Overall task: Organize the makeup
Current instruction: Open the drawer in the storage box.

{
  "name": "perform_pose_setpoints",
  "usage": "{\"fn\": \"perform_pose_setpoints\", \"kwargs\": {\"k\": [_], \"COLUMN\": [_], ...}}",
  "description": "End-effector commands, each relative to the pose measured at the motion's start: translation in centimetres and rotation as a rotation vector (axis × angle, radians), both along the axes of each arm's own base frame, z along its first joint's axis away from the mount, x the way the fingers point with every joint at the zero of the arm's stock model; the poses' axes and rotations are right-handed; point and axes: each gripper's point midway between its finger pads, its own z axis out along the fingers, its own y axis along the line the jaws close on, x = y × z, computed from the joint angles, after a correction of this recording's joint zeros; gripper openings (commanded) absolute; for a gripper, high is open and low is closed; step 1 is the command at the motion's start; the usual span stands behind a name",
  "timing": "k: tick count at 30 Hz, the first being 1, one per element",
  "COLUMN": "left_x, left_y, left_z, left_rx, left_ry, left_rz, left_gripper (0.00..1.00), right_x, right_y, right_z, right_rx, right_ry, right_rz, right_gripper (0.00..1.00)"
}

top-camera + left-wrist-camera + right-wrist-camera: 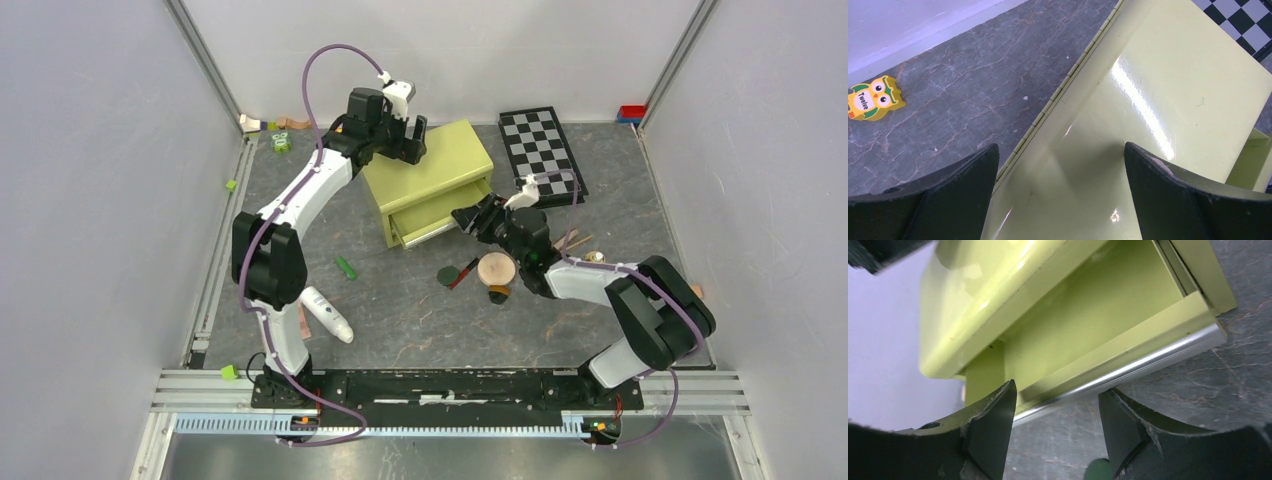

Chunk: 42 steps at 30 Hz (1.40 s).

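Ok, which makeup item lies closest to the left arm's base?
The white tube, lying right beside it; the dark green disc, red stick and tan jar sit near the right gripper.

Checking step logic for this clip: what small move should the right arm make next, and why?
Probably close the right gripper on the silver handle: its jaws stand apart, the drawer is open, and the round peach compact lies nearby, not yet stored.

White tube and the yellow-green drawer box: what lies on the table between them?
In the top view, only a small green piece lies between the white tube and the drawer box.
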Motion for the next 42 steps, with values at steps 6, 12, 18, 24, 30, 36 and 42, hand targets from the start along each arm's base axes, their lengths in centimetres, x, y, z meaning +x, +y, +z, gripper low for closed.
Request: {"fn": "perform_pose_setpoints", "kwargs": {"k": [6,12,18,24,30,36,42], "left_x": [-0.9,-0.9,-1.1,-1.3,-1.3,-1.3,-1.2], "left_y": [2.5,2.7,2.4,2.3,2.2,2.1,2.0], "left_z": [-1.7,-1.5,-1.9,-2.0,-1.9,-2.4,-2.7], "left_rx": [0.098,0.105,0.126,0.137,0.137,0.140,0.140], "left_ry": [0.065,0.063,0.071,0.072,0.070,0.079,0.087], "left_rz": [0.071,0.085,0.078,0.076,0.072,0.070,0.072], "left_gripper": [1.00,1.00,1.00,1.00,1.00,1.00,1.00], "right_x": [1.9,3.4,4.7,5.4,6.3,5.5,4.3], "right_y": [-2.0,-2.2,-1.8,-1.0,1.0,2.6,2.3], "right_z": [0.3,3.2,5.8,6.5,5.1,2.3,1.9], "right_rx": [-0.498,-0.698,-0.804,-0.815,-0.822,-0.796,-0.838], "right_ry": [-0.053,-0.130,-0.165,-0.186,-0.165,-0.121,-0.116], "right_rz": [0.047,0.110,0.162,0.189,0.281,0.376,0.385], "right_gripper": [0.65,0.58,0.63,0.59,0.40,0.38,0.36]}}
